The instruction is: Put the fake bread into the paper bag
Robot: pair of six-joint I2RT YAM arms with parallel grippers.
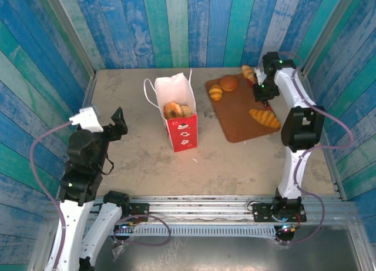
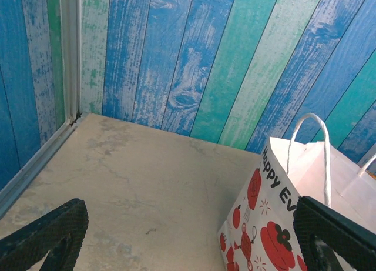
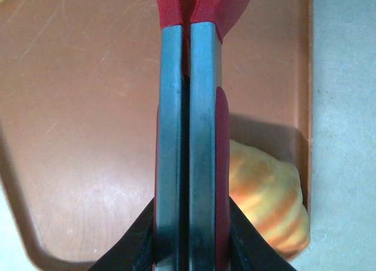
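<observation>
Read black "Happy Ev" on the white paper bag with red fruit prints (image 2: 276, 224), lower right of left wrist view; cannot read the rest, cut off by a finger and the frame edge.

Count one bag (image 1: 176, 115), upright at centre of top view, mouth open, two thin white loop handles. Count six golden-brown pieces of fake bread (image 1: 172, 110) there:
- two down inside the bag, side by side
- four on or at the brown cutting board (image 1: 238, 127), right of centre: round bun (image 1: 229, 83), small croissant (image 1: 215, 93) just beside it, long loaf (image 1: 264, 118) near the right edge, one more piece (image 1: 248, 73) at the upper right corner, beside the right arm

Find left gripper (image 1: 119, 123) at left of top view, well apart from the bag, jaws wide apart, holding nothing. See its two black fingers (image 2: 47, 236) in the bottom corners of left wrist view.

Find right gripper (image 1: 262, 96) over the board's upper right in top view; cannot make out the grip from there. Get it from right wrist view: black fingers (image 3: 138, 241) clamped on one pair of red-handled tongs with grey-blue arms (image 3: 188, 106), arms pressed together, running up the frame over the board (image 3: 76, 106). Also get one ridged orange-yellow piece (image 3: 267, 212) at lower right, at the board's edge, partly behind the tongs.
</observation>
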